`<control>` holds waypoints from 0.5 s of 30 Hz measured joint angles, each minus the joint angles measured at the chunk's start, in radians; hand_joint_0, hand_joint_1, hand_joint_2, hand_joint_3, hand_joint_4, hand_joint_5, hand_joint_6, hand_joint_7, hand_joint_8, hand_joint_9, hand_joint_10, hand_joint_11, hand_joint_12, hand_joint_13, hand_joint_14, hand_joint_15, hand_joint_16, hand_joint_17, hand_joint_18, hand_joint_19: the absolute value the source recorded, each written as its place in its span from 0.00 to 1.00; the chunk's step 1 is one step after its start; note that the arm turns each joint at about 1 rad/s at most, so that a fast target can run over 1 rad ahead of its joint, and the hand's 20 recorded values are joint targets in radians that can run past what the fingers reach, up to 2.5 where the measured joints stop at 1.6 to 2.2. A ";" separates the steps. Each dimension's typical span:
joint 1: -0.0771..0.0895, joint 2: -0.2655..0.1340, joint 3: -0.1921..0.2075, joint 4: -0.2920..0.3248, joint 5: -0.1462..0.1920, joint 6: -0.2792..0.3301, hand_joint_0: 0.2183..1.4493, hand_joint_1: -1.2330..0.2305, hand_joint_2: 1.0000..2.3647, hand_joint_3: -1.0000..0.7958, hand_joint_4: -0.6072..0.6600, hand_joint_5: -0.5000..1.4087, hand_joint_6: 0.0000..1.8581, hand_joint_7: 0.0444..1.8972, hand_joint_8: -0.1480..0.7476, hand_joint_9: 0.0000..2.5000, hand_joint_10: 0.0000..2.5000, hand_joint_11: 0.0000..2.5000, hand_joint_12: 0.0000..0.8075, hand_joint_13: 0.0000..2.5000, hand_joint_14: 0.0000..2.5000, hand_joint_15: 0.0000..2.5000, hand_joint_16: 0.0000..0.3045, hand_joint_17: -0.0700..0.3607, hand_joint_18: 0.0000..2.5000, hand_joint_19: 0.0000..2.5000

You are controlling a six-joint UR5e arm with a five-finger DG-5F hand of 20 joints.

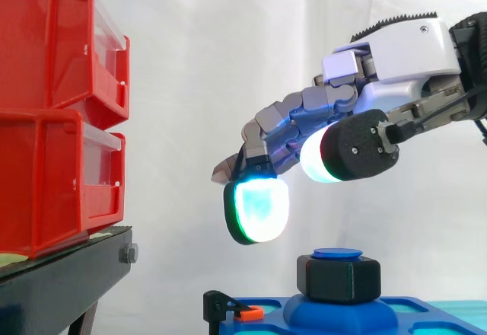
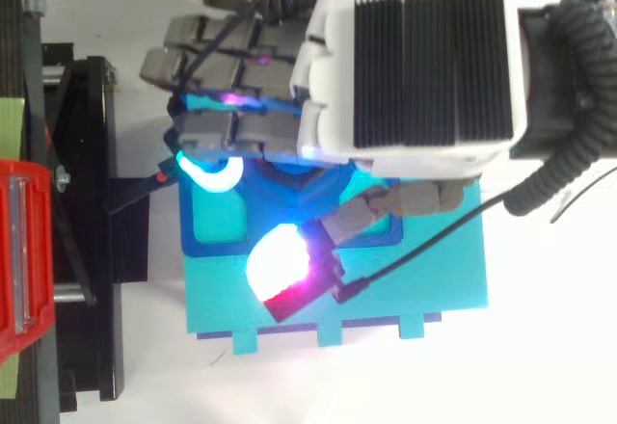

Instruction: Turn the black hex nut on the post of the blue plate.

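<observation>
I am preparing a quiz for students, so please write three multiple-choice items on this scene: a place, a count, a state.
1. Where is the robot hand relative to the black hex nut?
A) above it, apart
B) under it
C) inside a bin
2. How many red bins are stacked in the side view?
A) one
B) two
C) four
3. What does the robot hand hold?
A) the nut
B) a cable
C) nothing
Answers: 1 A, a gap shows beneath its fingertips; 2 B, one sits upon the other; 3 C, its fingers hold nothing.
</observation>
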 measured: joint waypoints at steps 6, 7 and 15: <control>0.019 0.000 -0.001 -0.007 0.019 0.017 0.22 0.61 0.00 0.28 0.64 0.15 0.27 0.58 0.43 0.10 0.00 0.00 0.44 0.11 0.00 0.02 0.19 0.46 0.04 0.03; 0.022 0.000 -0.002 -0.006 0.023 0.020 0.22 0.61 0.00 0.28 0.64 0.15 0.27 0.58 0.43 0.10 0.00 0.00 0.44 0.11 0.00 0.02 0.19 0.46 0.04 0.03; 0.041 0.000 -0.023 0.020 0.041 0.025 0.22 0.62 0.00 0.28 0.64 0.15 0.27 0.57 0.43 0.10 0.00 0.00 0.44 0.11 0.00 0.02 0.19 0.46 0.04 0.04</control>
